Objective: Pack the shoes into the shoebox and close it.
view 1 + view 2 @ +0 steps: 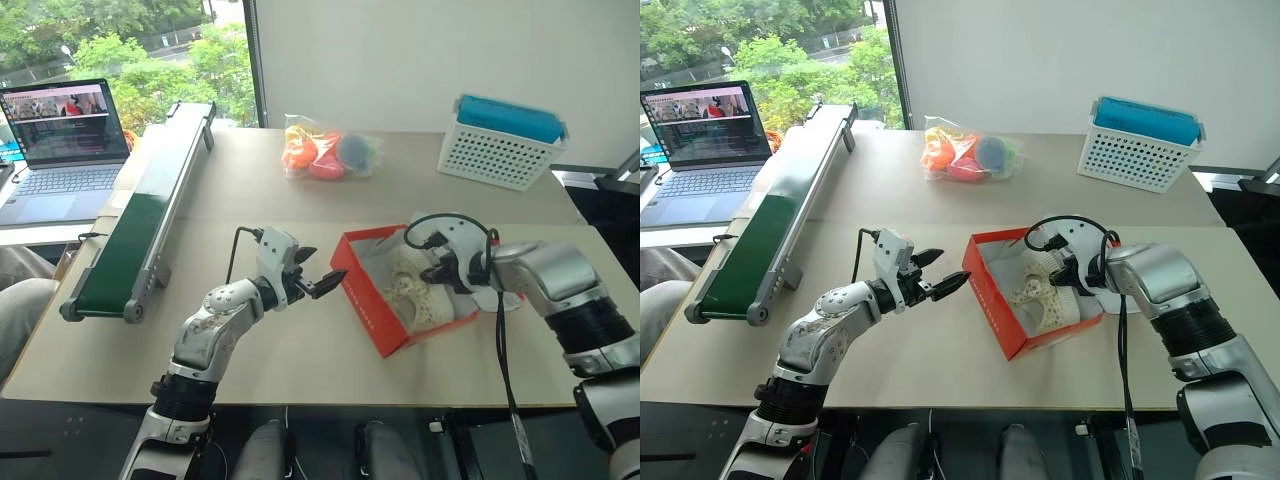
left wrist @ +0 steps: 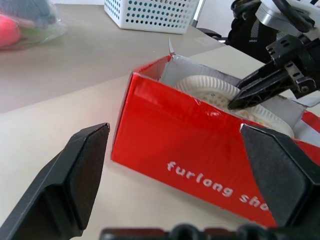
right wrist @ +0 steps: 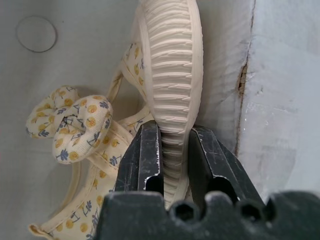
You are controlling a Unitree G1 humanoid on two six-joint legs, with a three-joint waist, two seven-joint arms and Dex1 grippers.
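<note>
The red shoebox (image 1: 364, 305) lies open on the table, right of centre, with white lining inside. One cream shoe rests in it. It stands on edge with its ribbed sole (image 3: 172, 60) up and shows a flowered bow. My right gripper (image 3: 175, 135) reaches down into the box, its fingers closed on either side of the ribbed sole's rim. My left gripper (image 1: 325, 268) is open and level just outside the box's left wall (image 2: 200, 150), holding nothing.
A green conveyor belt (image 1: 140, 220) runs along the left side, with a laptop (image 1: 60, 140) beyond it. A bag of coloured balls (image 1: 328, 150) and a white basket with a blue top (image 1: 500, 145) stand at the back. Bare tabletop lies in front of the box.
</note>
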